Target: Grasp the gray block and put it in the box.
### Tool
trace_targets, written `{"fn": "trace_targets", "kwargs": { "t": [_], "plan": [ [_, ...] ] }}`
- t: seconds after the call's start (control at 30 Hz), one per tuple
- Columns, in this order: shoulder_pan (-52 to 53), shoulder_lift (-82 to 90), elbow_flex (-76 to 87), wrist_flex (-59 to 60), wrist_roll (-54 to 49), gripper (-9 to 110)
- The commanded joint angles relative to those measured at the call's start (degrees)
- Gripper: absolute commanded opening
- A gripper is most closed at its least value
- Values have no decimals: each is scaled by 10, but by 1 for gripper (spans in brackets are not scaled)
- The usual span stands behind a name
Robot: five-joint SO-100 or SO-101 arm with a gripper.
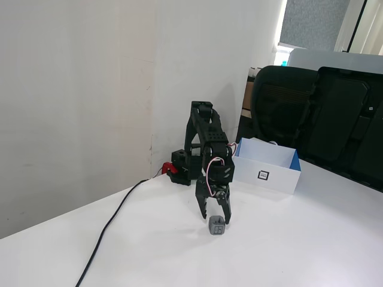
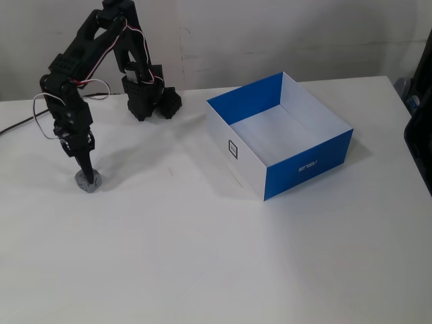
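a black robot arm leans down over the gray block [image 1: 217, 226] on a white table [image 1: 287, 239], its gripper [image 1: 215, 216] pointing straight at the tabletop with the two fingers spread and their tips reaching just to the top of the block, one on each side as seen in a fixed view. in the other fixed view the gripper [image 2: 86, 173] shows edge-on as a single dark wedge whose tip meets the block [image 2: 88, 181], so whether the fingers touch it cannot be told from here. the step in hand looks to be the grasp itself: the block sits on the table, not yet lifted, well apart from the box [image 2: 246, 165], which stands to the right in that view. the next move probably calls for a little more descent so the fingers straddle the cube, then a squeeze, a lift clear of the box wall, and a swing across to the white and blue interior. the block is a small dark gray cube with rounded corners and a pale mark on the face toward one camera; it looks hard and smooth. the box is low, open-topped cardboard, white and blue both outside and within, a small black square printed on its long side. the arm is matte black plastic with loose wires looping at the wrist; a black cable [image 1: 114, 224] trails across the table.
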Motion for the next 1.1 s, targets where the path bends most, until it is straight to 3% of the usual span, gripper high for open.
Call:
{"fn": "trace_targets", "kwargs": {
  "t": [0.0,0.3,0.63,1.07],
  "plan": [
    [-1,4,-38,5,3,27],
    [1,-12,-41,4,4,25],
    [2,-32,-60,3,16,12],
    [22,-33,-156,78,54,11]
  ]
}}
